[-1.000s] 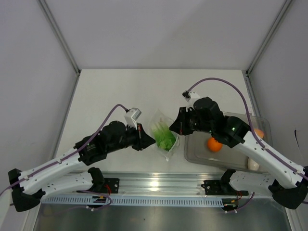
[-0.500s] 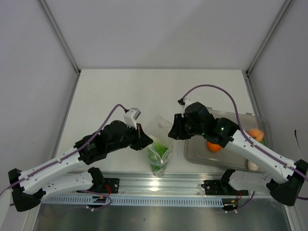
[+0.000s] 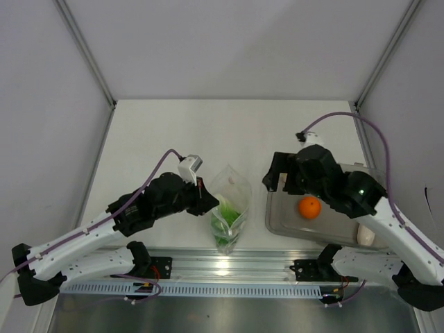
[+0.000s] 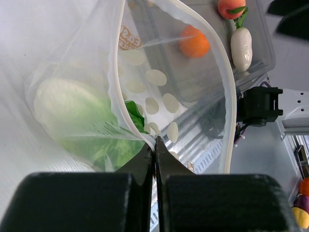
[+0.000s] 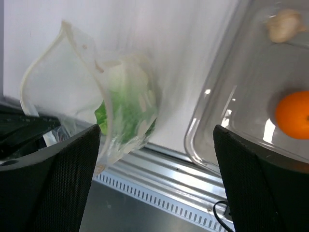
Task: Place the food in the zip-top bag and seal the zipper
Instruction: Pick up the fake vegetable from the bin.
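Now, left gripper (image 4: 154, 145) pinching the zip-top bag (image 3: 229, 201) (lettuce (image 4: 82, 121) inside), the empty, wide-spread right gripper (image 5: 157, 183) should fetch the orange (image 3: 309, 207) right of it.

zip-top bag (image 3: 231, 201): thin clear plastic, crinkly, glossy. tray (image 3: 277, 225): rigid clear plastic, shiny. worktop (image 3: 208, 132): matt white, smooth. front rail (image 3: 229, 267): brushed bare metal. right end effector (image 5: 155, 145) pads (image 5: 251, 193): matt black, fine mesh texture. orange (image 3: 309, 207): smooth, matt.
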You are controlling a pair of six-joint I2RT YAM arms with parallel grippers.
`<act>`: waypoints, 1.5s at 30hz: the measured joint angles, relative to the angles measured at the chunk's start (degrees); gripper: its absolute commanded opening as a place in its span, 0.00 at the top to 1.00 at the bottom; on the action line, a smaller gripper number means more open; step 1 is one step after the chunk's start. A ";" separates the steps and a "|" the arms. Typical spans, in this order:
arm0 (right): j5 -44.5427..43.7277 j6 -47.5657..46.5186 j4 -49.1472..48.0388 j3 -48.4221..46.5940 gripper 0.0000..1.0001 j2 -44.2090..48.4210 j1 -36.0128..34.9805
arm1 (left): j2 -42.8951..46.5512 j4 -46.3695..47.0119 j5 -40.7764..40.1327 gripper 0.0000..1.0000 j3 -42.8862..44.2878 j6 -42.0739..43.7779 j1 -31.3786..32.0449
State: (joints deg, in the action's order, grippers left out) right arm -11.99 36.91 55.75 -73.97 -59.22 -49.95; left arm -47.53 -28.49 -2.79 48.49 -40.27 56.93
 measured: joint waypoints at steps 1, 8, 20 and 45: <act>-1.62 0.72 1.22 -0.76 0.01 1.44 1.14 | -0.09 0.00 0.00 0.99 0.00 0.07 -0.04; -9.07 4.55 7.76 0.00 0.01 10.86 16.44 | -0.02 -0.02 0.09 0.99 0.02 0.26 -0.28; -12.15 6.29 13.40 16.98 0.01 6.01 49.48 | 0.20 -0.15 1.03 1.00 0.02 0.31 -0.57; -4.48 0.48 2.01 25.44 0.02 -4.07 86.49 | 0.00 1.05 9.03 0.99 -0.39 0.37 -1.25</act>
State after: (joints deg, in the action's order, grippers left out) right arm -16.47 37.39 57.76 -48.53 -63.29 36.53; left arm -47.53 -27.44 6.24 48.10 -39.90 55.68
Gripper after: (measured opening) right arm 0.981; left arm 0.004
